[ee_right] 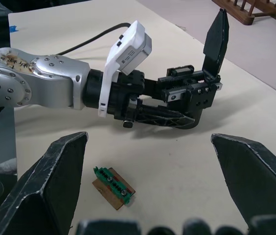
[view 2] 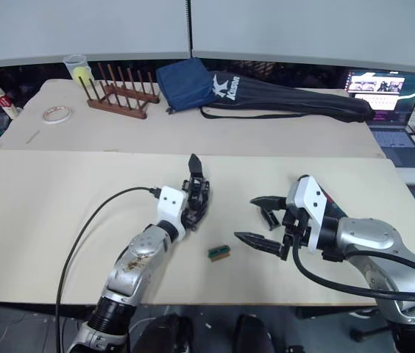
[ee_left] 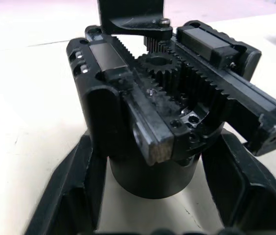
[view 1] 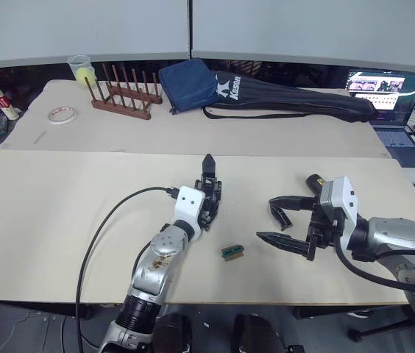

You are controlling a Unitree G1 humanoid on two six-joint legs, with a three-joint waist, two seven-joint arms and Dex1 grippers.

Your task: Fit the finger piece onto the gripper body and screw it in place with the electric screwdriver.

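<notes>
Opening around gripper body (view 1: 209,193), left claw (view 1: 206,213); right claw (view 1: 287,224) agape

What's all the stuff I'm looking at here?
Gripper body: one, black, in left gripper.
Finger piece: one, black, by right gripper.
Block: one, green-brown, table front.
Rack: one, brown, table back.
Blue bag: one, beside rack.
Long bag: one, black, back.
Tape: one, white, back left.
Laptop: one, open, back right.
Left gripper: opening around body.
Right gripper: open, over table.
</notes>
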